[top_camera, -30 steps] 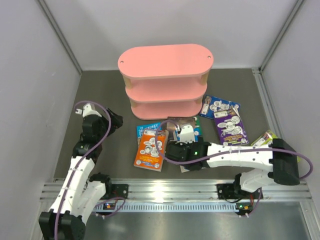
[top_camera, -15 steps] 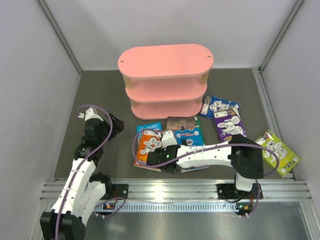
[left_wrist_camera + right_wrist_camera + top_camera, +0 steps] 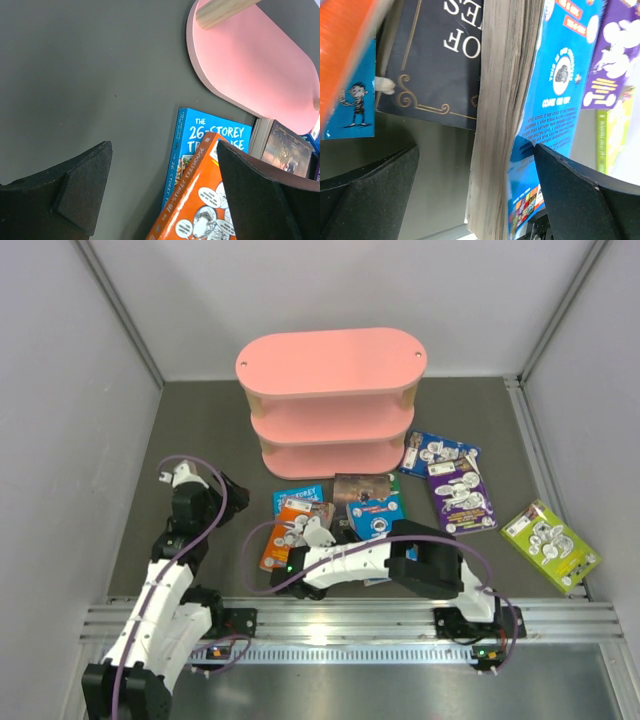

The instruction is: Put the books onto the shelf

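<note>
My left gripper (image 3: 160, 192) hangs wide open and empty over the dark grey surface (image 3: 90, 75), just beside an orange paperback (image 3: 197, 212) that lies across a blue paperback (image 3: 200, 137). My right gripper (image 3: 475, 170) is spread just as wide and grips nothing. A paperback's page edge (image 3: 502, 100) runs through the gap between its fingers. The pink three-tier shelf of oval boards (image 3: 330, 390) stands at the back. The books I can see lie on the surface in front of it, a purple paperback (image 3: 460, 495) and a lime paperback (image 3: 552, 545) off to the right.
</note>
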`<state>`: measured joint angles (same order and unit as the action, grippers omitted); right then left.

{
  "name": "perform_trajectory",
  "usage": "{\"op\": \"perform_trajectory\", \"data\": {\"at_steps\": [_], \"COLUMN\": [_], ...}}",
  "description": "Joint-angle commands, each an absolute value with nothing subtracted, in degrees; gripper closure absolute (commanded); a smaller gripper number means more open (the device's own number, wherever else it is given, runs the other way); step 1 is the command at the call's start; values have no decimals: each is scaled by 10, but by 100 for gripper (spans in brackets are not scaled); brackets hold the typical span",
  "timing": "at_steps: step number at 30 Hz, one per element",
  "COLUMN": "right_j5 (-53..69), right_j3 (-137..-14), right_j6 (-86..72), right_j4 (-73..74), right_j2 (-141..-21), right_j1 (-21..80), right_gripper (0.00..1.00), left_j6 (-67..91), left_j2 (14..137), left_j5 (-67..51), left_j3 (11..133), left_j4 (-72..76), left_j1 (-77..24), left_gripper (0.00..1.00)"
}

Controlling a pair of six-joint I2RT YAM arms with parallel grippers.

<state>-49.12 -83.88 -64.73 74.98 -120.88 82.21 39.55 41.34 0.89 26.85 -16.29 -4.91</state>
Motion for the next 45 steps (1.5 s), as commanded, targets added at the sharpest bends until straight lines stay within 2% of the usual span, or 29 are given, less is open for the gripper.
{"op": "perform_trajectory", "data": {"at_steps": [1, 15, 19, 22, 23, 25, 26, 30, 36, 39, 45], "right_j5": [-509, -520, -524, -525, -525, -525, -524, -523, -521, -527, -555], "right_j3": [-871, -785, -761, -765, -768, -772, -775, -787, -830, -866, -1024], "right_j6": [-708, -749, -756, -753, -752, -751, -751, -735, -687, -658, -551], "right_j4": [855, 855, 855, 855, 855, 855, 856, 856, 857, 857, 854], "right_j2": [-1251, -1206, -1186, -1183, -1183, -1181, -1180, -1161, -1075, -986, -892], "right_j1": [841, 834, 827, 827, 827, 828, 828, 831, 835, 835, 834], "right_gripper": [0, 2, 10, 30, 47, 65, 80, 100, 100, 100, 100], "left_j6": [401, 404, 407, 411, 411, 412, 411, 408, 410, 410, 414], "left_j2": [399, 388, 387, 387, 386, 384, 385, 383, 384, 384, 383], "left_j5": [10, 10, 8, 6, 5, 5, 6, 10, 8, 4, -16], "left_j3": [261, 251, 250, 251, 251, 251, 251, 254, 259, 268, 291], "left_j4": [-131, -134, -134, -134, -134, -135, -135, -143, -145, -149, -156], "left_j1": [-47, -47, -47, -47, -47, -47, -47, -47, -47, -47, -47], "left_gripper": [10, 10, 10, 10, 11, 11, 11, 11, 11, 11, 11]}}
